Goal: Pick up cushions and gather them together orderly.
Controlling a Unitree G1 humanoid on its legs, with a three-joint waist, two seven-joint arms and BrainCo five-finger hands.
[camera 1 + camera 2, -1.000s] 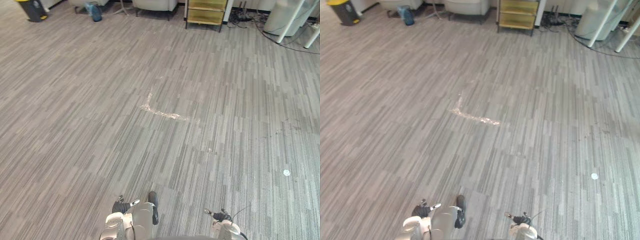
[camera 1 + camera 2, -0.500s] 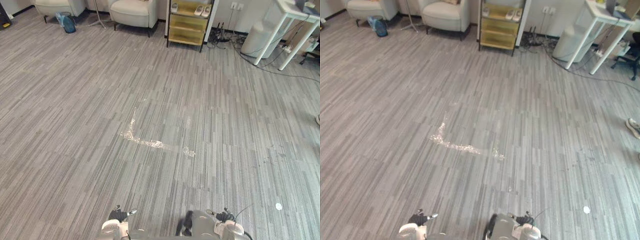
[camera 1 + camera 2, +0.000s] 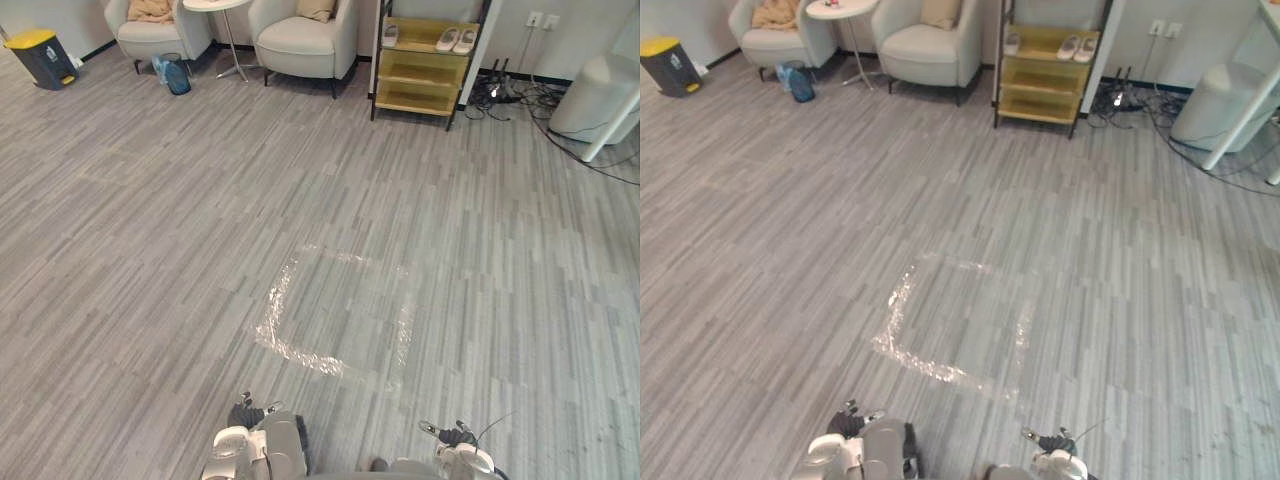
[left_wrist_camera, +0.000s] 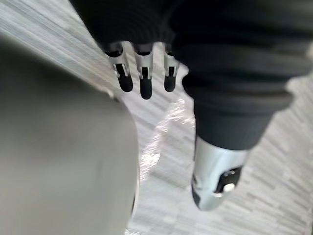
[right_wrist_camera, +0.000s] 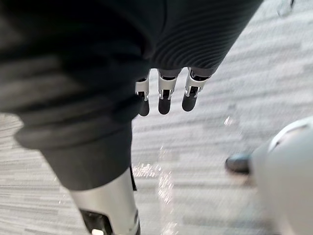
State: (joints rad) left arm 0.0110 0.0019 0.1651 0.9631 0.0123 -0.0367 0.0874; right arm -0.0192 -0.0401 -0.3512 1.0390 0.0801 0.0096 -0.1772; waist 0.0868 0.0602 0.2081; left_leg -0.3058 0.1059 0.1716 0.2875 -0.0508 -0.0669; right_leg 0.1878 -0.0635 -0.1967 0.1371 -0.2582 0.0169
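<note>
Sitting in cream armchair (image 3: 923, 55), beige cushion (image 3: 938, 10)

L hand (image 4: 145, 81): fingers straight, side by side in a row, dark tips aimed down twd floor tape mark (image 4: 164, 129); loose, unclenched.
L thumb (image 4: 215, 181): straight, set well apart from fingers, tip also down, just beside tape mark as seen past it.
L wrist cover (image 4: 230, 73): dark, ribbed, hanging vertical above tape mark.
R hand (image 5: 165, 95): fingers straight in a row, tips down twd tape mark; relaxed, uncurled.
R thumb (image 5: 105, 210): straight, apart from fingers, pointing down near tape mark.
R wrist cover (image 5: 73, 73): dark, ribbed, hanging above tape mark.
Pose: both hands hang low, palms bare.
</note>
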